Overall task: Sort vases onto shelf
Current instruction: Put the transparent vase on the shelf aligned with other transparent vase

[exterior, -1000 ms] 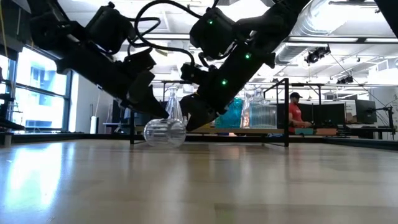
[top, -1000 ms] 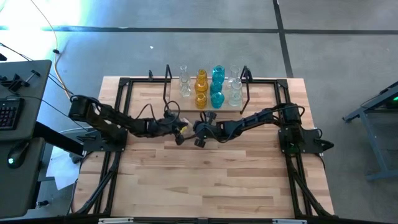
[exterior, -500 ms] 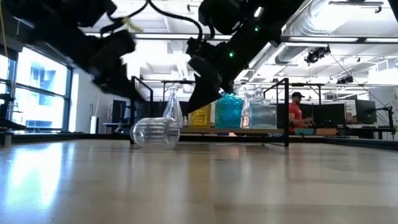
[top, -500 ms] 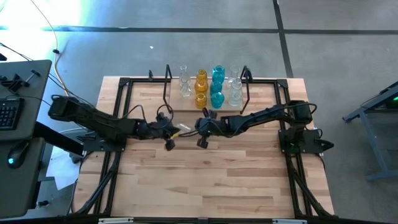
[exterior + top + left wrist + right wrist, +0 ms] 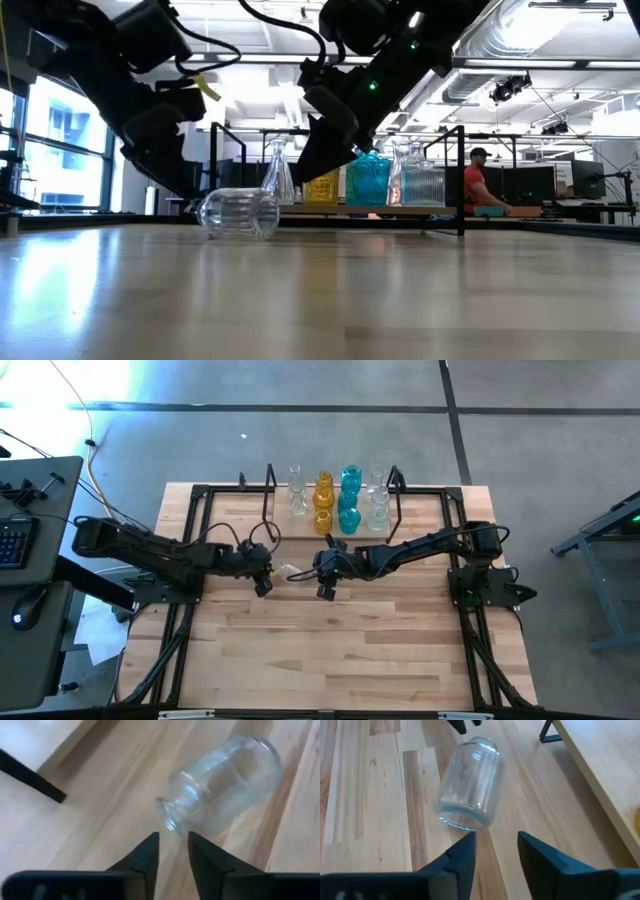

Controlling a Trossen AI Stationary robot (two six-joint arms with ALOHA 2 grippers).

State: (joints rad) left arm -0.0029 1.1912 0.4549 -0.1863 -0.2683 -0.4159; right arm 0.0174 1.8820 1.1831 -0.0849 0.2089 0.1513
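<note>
1. A clear vase [image 5: 295,571] is lying on its side on the worktop [image 5: 330,650], just in front of the shelf [image 5: 332,532], nearer the worktop's back edge.
2. The left fingers [image 5: 170,852] are standing slightly parted at its neck, gripping nothing.
3. The right fingers [image 5: 495,852] are standing parted at its base, empty.
4. The other vases [image 5: 340,498] are standing on the shelf.

A clear vase [image 5: 468,787] lies on its side on the table [image 5: 370,795], beyond the parted right end effector [image 5: 496,851].
</note>
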